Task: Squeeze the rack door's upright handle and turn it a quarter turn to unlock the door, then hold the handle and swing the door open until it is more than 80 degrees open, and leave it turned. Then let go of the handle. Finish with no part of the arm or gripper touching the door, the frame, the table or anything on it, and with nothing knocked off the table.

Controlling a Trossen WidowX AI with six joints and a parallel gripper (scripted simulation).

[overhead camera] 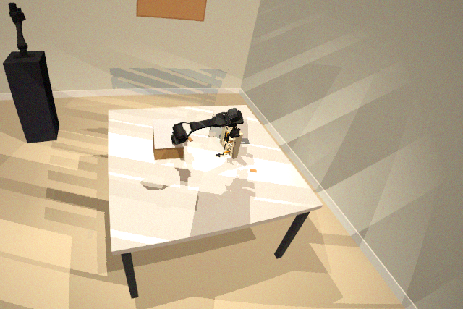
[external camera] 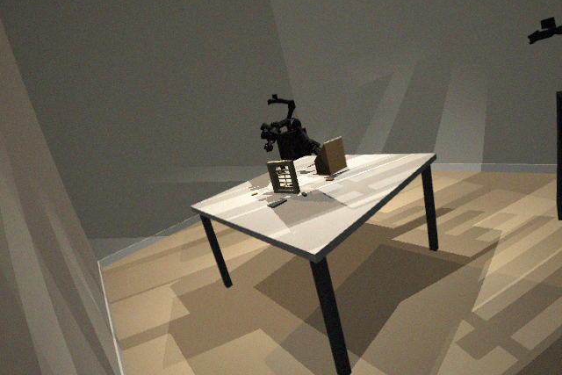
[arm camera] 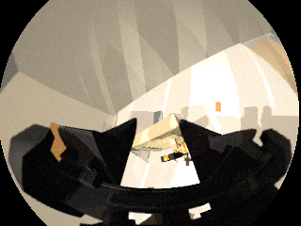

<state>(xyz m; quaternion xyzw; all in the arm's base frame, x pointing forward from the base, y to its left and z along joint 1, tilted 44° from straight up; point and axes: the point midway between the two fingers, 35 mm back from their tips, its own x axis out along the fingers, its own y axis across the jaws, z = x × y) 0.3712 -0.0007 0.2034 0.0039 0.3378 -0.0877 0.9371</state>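
The beige rack frame (overhead camera: 236, 147) (external camera: 279, 162) (arm camera: 155, 131) stands upright on the table (overhead camera: 157, 216) (external camera: 363, 189). Thin bars show inside it; the door's exact angle cannot be told. Black and orange fittings are at the frame; in the wrist view a dark bar with an orange end (arm camera: 166, 158) lies below the frame's near edge, and whether it is the handle cannot be told. My gripper (external camera: 268, 147) (arm camera: 158, 122) is partly open and empty, pointing down above the rack. In the top view its fingers are dark and small, close over the rack's top; touching cannot be seen.
A brown box (overhead camera: 168, 153) (external camera: 335, 157) stands near the arm. An orange piece (overhead camera: 252, 170) (external camera: 254, 193) (arm camera: 218, 106) and a dark flat piece (external camera: 277, 203) (arm camera: 157, 115) lie near the rack. Another orange piece (overhead camera: 190, 139) (external camera: 329, 178) lies by the box.
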